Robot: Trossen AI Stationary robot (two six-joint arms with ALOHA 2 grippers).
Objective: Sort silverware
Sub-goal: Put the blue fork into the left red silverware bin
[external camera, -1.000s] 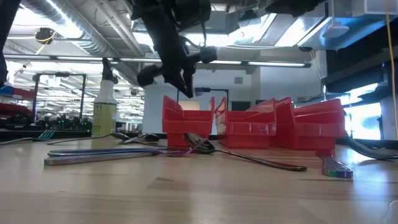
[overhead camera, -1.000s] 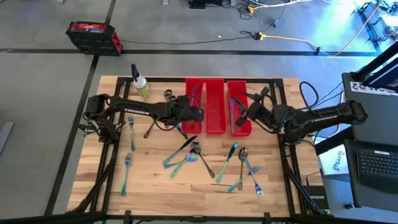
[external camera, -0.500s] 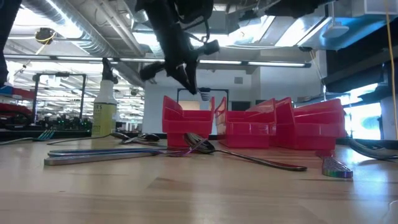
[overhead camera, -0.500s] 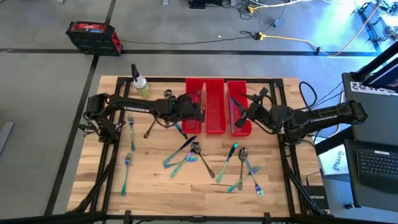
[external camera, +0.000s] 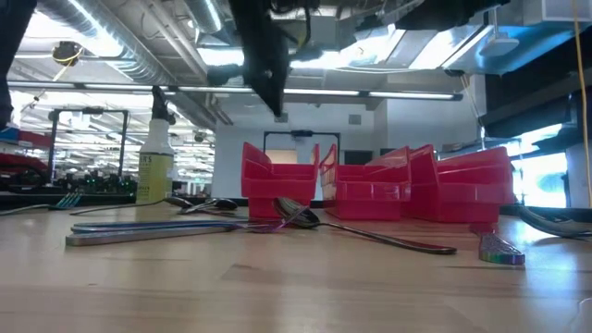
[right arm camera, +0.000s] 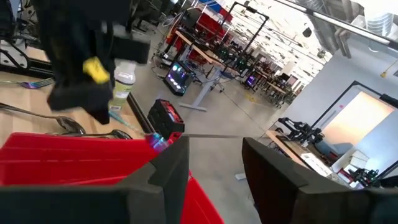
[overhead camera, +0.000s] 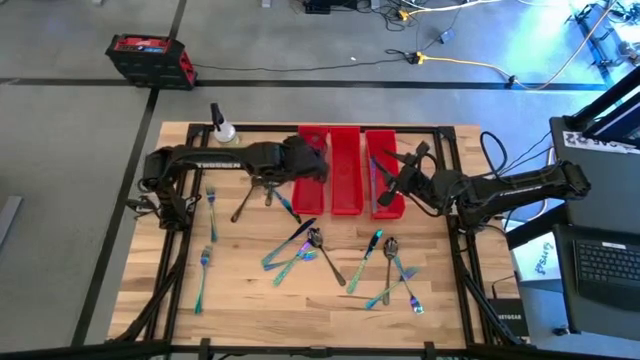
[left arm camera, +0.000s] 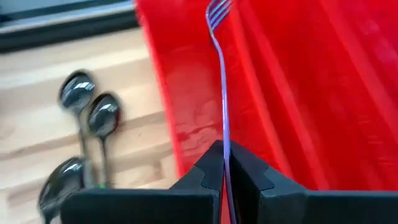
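Left gripper [left arm camera: 225,163] clamped tight on the handle of an iridescent fork [left arm camera: 220,74], tines pointing away over the red floor of the leftmost red bin [overhead camera: 312,170]. In the high view, poised above that bin's middle, arm stretched across from the table's left edge. Beside the bin on the wood, three dark spoons [left arm camera: 81,134] lying close together. Right gripper [right arm camera: 214,163] parted about halfway, nothing seen between the fingers, hovering at the rightmost red bin [overhead camera: 385,172], its arm reaching in from the table's right side. Between the two bins, a third red bin [overhead camera: 346,168], all three side by side at the table's far middle. Rest of the silverware loose on the wooden table [overhead camera: 250,290]: a crossed cluster of iridescent pieces [overhead camera: 298,246] near the centre, another small cluster [overhead camera: 395,272] toward the right, two forks [overhead camera: 205,250] along the left side. Spray bottle [overhead camera: 222,128] upright at the far left corner, seen in the low view [external camera: 155,166] with yellowish liquid.
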